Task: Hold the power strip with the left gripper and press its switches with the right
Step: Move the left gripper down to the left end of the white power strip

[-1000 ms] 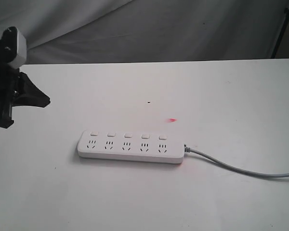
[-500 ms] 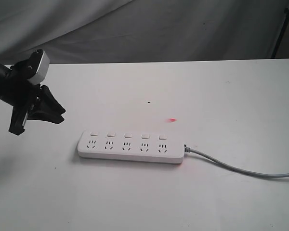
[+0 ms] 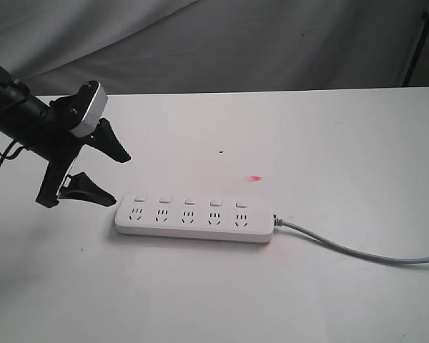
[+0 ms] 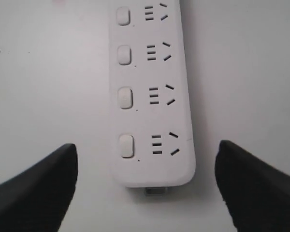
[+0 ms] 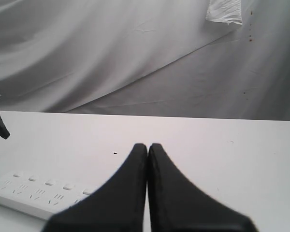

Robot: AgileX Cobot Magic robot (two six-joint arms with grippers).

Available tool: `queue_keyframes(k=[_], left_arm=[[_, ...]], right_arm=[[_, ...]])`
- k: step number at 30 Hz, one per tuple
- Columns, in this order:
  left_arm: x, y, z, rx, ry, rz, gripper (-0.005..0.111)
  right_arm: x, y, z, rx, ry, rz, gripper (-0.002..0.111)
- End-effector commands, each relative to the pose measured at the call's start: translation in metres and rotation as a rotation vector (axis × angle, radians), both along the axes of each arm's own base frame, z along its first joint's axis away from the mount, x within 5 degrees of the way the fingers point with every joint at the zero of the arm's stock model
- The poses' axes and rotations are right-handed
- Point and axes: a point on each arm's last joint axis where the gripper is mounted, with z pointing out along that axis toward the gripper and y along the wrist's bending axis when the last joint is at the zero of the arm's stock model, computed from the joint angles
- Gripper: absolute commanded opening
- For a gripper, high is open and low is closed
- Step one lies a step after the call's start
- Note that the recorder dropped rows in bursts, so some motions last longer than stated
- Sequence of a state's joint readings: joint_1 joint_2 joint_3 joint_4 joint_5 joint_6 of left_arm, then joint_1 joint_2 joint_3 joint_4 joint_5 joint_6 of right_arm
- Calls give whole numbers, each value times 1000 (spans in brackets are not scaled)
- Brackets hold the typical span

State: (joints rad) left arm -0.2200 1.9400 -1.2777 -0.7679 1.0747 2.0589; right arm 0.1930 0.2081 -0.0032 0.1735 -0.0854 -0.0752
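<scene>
The white power strip (image 3: 193, 220) lies flat on the white table, its grey cable (image 3: 343, 249) running off to the right. Its square switches (image 3: 190, 201) form a row along the far edge, each above a socket. My left gripper (image 3: 116, 179) is open just off the strip's left end, one finger on each side, touching nothing. In the left wrist view, the power strip (image 4: 152, 96) and its switches (image 4: 127, 146) reach toward the open left gripper (image 4: 146, 145), its rounded end just ahead of the fingertips. My right gripper (image 5: 148, 146) is shut and empty, away from the power strip (image 5: 29, 193); it is outside the exterior view.
A small red light spot (image 3: 255, 178) and a dark speck (image 3: 222, 151) mark the table (image 3: 329, 143) behind the strip. Grey cloth (image 3: 236, 43) hangs behind the table's far edge. A dark stand leg (image 3: 415, 50) is at the back right.
My left arm has swung right and down from the table's left edge to the strip's left end, and its fingers now straddle that end. The strip has not moved.
</scene>
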Motion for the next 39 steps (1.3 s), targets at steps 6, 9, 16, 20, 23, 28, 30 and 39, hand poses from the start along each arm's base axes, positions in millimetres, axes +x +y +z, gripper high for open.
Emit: queue_keyframes(k=[6,9,16,20,23,28,30,39], left_arm=[[6,-2,-1,3,4,87,88],[7,-3,-10,4,37,94,88],[9,-5,-31,9,114,119,88],[12,-5,-38,12,113,136,93],[14,-5,-40,16,99,151,97],[16,-5,-51,19,118,161,97],[15,-5,-57,21,142,158,97],[17,-6,-66,18,138,156,97]], right_arm=[[0,0,-1,2,-2,-5,0],[0,0,-1,2,-2,-5,0],[0,0,-1,2,-2,-5,0],[0,0,-1,2,-2,-5,0],[0,0,-1,2,-2,-5,0],[0,0,-1,2,-2,-5,0],[0,0,-1,2,-2,-5,0],[0,0,-1,2,-2,-5,0]])
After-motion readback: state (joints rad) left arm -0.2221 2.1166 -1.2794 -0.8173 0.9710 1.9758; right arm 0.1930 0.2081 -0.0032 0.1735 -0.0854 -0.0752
